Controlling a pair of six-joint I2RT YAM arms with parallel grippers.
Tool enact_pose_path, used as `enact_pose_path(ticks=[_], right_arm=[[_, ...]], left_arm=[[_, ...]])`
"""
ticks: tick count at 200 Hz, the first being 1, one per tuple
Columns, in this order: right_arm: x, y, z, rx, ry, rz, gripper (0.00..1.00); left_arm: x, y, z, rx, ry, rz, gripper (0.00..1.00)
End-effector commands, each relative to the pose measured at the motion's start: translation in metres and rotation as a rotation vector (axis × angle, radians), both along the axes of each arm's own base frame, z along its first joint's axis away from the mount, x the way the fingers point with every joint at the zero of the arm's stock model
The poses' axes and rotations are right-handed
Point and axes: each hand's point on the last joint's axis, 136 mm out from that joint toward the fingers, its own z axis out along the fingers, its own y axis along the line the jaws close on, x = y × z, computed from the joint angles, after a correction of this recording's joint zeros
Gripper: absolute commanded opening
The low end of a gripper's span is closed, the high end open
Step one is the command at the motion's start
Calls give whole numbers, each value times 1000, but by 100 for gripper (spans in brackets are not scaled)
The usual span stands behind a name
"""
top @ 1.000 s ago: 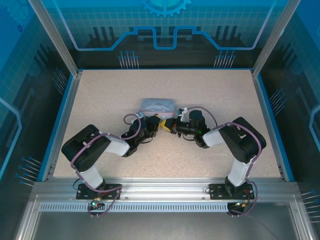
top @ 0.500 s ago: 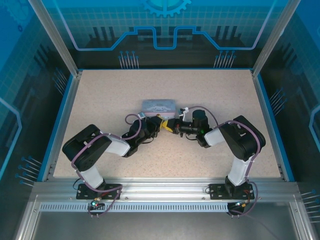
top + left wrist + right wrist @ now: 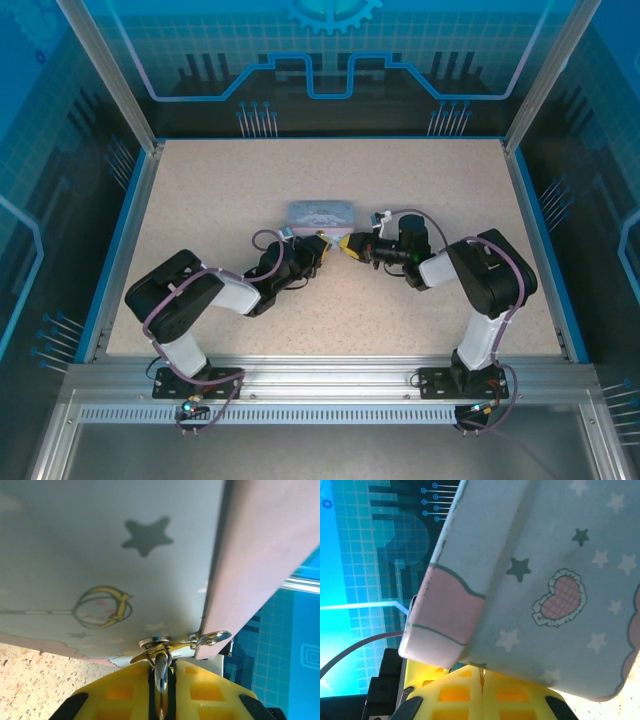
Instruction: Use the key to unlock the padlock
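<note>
Though left gripper (image 3: 161, 696) pinches tiny silvery metal padlock (image 3: 161, 666), thin dark flat key (image 3: 481, 673) (pinched in right gripper (image 3: 482, 682)) seemingly not yet inserted.

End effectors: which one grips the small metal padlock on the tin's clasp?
The left end effector: it pinches the small metal padlock hanging from the pale blue star-printed tin. The right end effector holds a thin dark key.

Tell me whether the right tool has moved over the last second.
Yes. Against the tin, the right tool has shifted slightly right and away from the arm bases, toward the tin's near right corner.
</note>
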Motion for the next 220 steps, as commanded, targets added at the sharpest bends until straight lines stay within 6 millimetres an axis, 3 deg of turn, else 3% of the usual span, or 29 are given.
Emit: enact_pose_path(ticks=[1, 90, 141, 220], right_arm=[[6, -8, -9, -32, -2, -44, 0], [-24, -15, 13, -20, -55, -9, 0], [-30, -4, 34, -10, -103, 34, 0], [-35, 10, 25, -12, -91, 65, 0]], left_arm=[[-8, -16, 32, -85, -77, -76, 0], [-5, -14, 27, -69, -65, -66, 0], [-5, -15, 29, -76, -66, -69, 0], [-4, -16, 30, -78, -63, -69, 0]])
